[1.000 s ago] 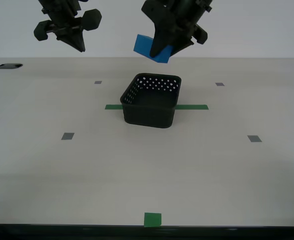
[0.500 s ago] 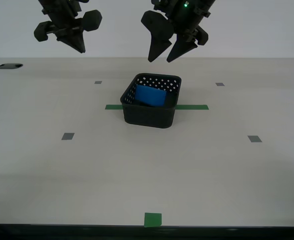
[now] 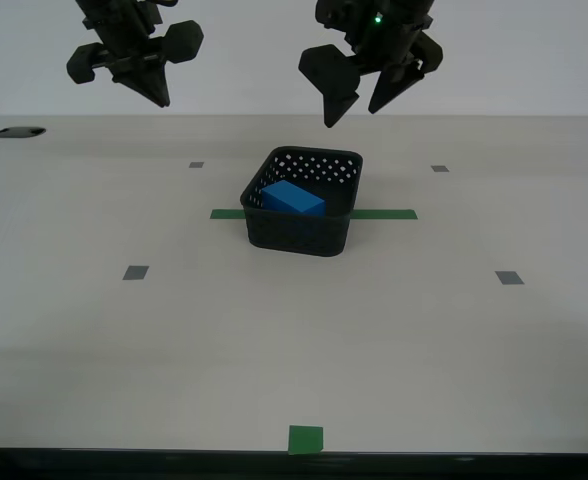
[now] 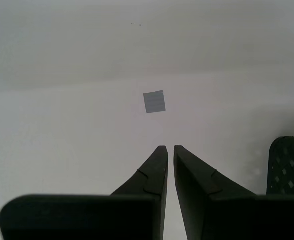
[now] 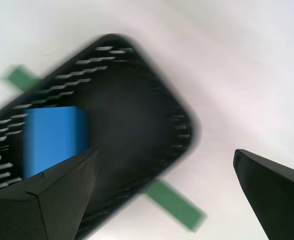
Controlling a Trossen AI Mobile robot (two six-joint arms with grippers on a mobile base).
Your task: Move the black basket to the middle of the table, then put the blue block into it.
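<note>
The black basket (image 3: pixel 299 232) stands near the middle of the table (image 3: pixel 424 340), over a green tape strip (image 3: pixel 384 214). The blue block (image 3: pixel 294 198) lies inside it, tilted. My first gripper (image 3: pixel 354 113) hangs open and empty above the basket, toward its far side. The first wrist view, blurred, looks down on the basket (image 5: pixel 137 135) with the block (image 5: pixel 54 137) inside, between the wide-open jaws of the first gripper (image 5: pixel 165 152). My second gripper (image 3: pixel 159 98) hangs shut and empty, high at the exterior view's left. In the second wrist view the second gripper (image 4: pixel 168 148) is shut over bare table.
Small grey squares (image 3: pixel 135 272) (image 3: pixel 509 277) mark the table on both sides. A green square (image 3: pixel 305 438) sits at the near edge. A dark hole (image 3: pixel 19 131) is at the far left corner. The second wrist view shows a grey square (image 4: pixel 154 102) and the basket's wall (image 4: pixel 289 165).
My first gripper held the blue block above the basket, then opened. The block dropped into the basket and settled. The first gripper rose slightly and shifted right. The second arm stayed still.
</note>
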